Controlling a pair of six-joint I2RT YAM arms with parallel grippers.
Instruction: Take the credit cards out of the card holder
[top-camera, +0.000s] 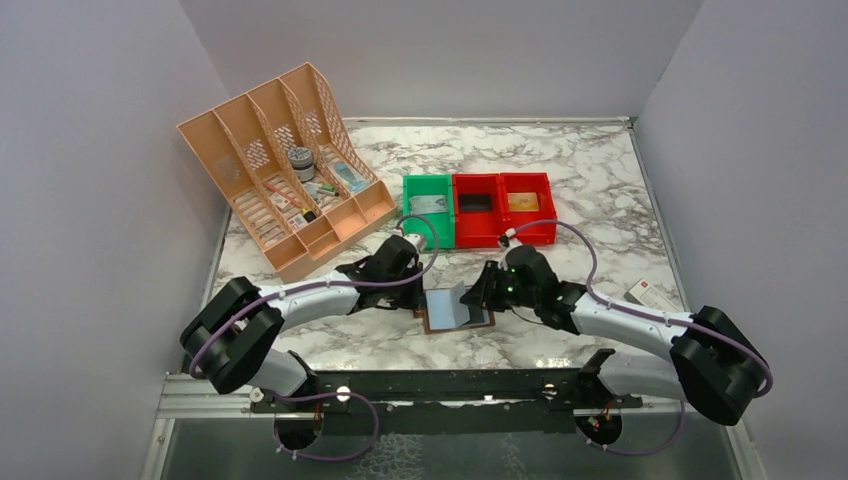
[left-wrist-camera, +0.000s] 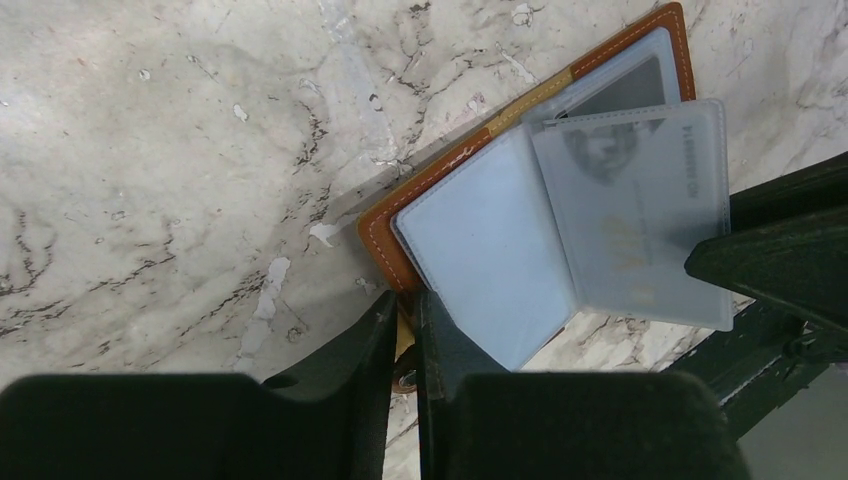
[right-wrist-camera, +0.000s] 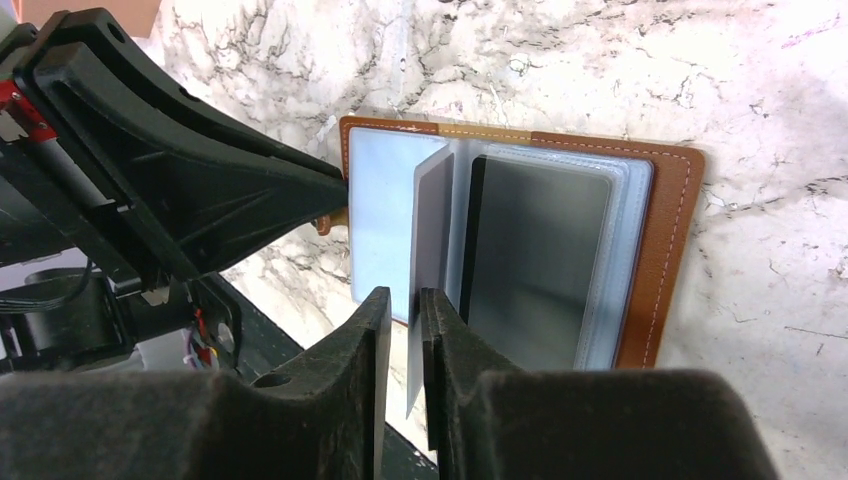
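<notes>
Top view: On the marble worktop (top-camera: 580, 170), the brown card holder (top-camera: 450, 322) lies open between the two arms, in front of a green bin (top-camera: 428, 190) and two red bins (top-camera: 503, 235). The left end effector (top-camera: 420, 303) meets its left edge and the right end effector (top-camera: 479, 297) its right half. A peach desk organizer (top-camera: 262, 205) stands at far left, and a small white-and-red box (top-camera: 648, 292) lies well apart at right (its print is too small to read).

Left wrist view: The left end effector's fingers stand almost together, at the holder's snap strap, midway along its short edge. A frosted card sleeve (left-wrist-camera: 630, 210) is lifted off the pale grey-blue lining, with a dark finger of the other arm touching its outer edge. Through the plastic shows a pale credit card (left-wrist-camera: 615, 165) with faint gold lettering and a line of print along one side, both too blurred to read.

Right wrist view: The right end effector's fingers are nearly together, pinching that sleeve, which stands on edge between them above the open holder. To its right a dark credit card (right-wrist-camera: 540, 260) sits in the stacked sleeves against the right cover. The left end effector's tip touches the holder's left edge.
</notes>
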